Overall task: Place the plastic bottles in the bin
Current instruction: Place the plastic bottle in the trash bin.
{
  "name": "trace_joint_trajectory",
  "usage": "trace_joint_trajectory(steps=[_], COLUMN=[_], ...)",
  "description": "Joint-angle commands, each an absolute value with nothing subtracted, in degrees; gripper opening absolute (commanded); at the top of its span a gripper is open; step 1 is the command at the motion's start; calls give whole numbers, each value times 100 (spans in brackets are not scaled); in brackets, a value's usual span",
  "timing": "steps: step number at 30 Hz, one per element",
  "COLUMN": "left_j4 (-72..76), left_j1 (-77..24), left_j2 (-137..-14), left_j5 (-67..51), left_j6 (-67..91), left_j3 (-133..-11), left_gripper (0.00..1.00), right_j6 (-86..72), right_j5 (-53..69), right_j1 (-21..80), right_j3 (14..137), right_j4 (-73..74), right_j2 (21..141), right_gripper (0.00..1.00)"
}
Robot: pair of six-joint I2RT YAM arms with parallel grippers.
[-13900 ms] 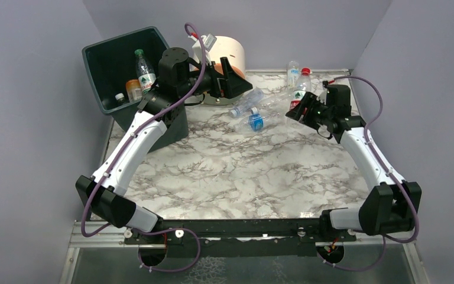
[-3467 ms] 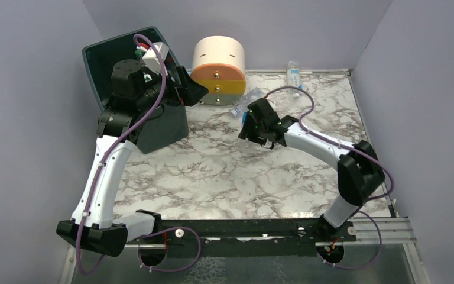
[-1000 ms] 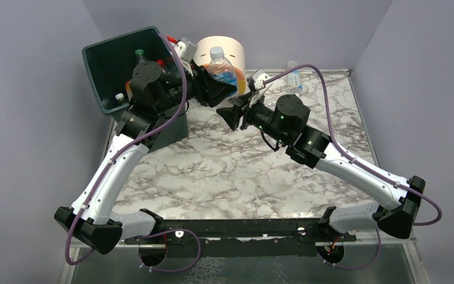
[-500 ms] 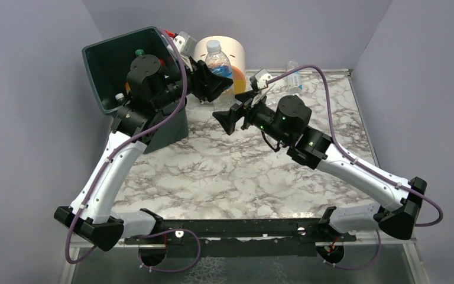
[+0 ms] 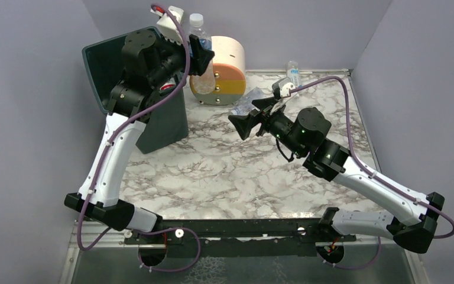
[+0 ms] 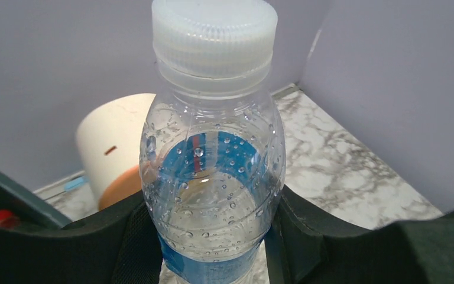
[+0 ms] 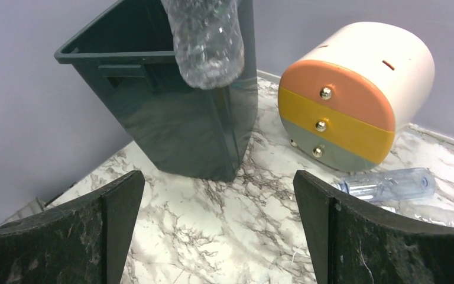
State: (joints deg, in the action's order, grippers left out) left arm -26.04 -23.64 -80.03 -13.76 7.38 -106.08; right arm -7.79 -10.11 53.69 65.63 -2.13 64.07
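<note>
My left gripper is shut on a clear plastic bottle with a white cap and a blue label, held upright in the air beside the dark green bin. In the left wrist view the bottle fills the gap between the black fingers. My right gripper hangs open and empty over the table's middle, facing the bin and the held bottle's bottom. A red cap shows inside the bin. Two clear bottles lie on the table, and another bottle is at the back wall.
A round cream, orange and yellow drawer unit stands right of the bin, just behind the held bottle. The marble table is closed in by purple walls at the left, back and right. My left arm hides most of the bin's opening from above.
The right gripper has opened and pulled back to the right, away from the bottle. The left gripper has lifted the bottle higher and swung it left, closer to the bin.
</note>
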Motion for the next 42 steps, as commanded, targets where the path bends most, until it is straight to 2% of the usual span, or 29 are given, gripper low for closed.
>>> trace_joint_trajectory(steps=[1, 13, 19, 20, 22, 25, 32, 42], left_j4=[-2820, -2552, -2501, -2510, -2595, -2898, -3358, -3542], left_j1=[-1593, 610, 919, 959, 1017, 1067, 1168, 1055], left_j2=[-8269, -8782, -8751, -8727, -8692, -8715, -8695, -8475], left_j5=[-1332, -2090, -1931, -1861, -1743, -1538, -1354, -2837], left_j6=[627, 1206, 1182, 1197, 1248, 1258, 1310, 1881], left_j3=[-11119, -11244, -11042, -11019, -11026, -11205, -11465, -11487], left_gripper=[55, 55, 56, 57, 69, 80, 99, 99], right_j6=[-898, -984, -968, -966, -971, -1015, -1452, -2322], right_j5=[-1362, -1498, -1547, -1560, -1608, -1696, -1496, -219], right_j1=[5414, 5414, 5409, 5413, 5414, 5401, 4958, 3361], right_j3=[6382, 6140, 6134, 6128, 6118, 6128, 6343, 7142], right_j4=[-135, -114, -88, -88, -83, -70, 174, 861], right_j2=[6252, 6144, 6141, 6143, 6156, 6246, 6652, 7990], right_gripper=[99, 100, 100, 100, 100, 100, 100, 100])
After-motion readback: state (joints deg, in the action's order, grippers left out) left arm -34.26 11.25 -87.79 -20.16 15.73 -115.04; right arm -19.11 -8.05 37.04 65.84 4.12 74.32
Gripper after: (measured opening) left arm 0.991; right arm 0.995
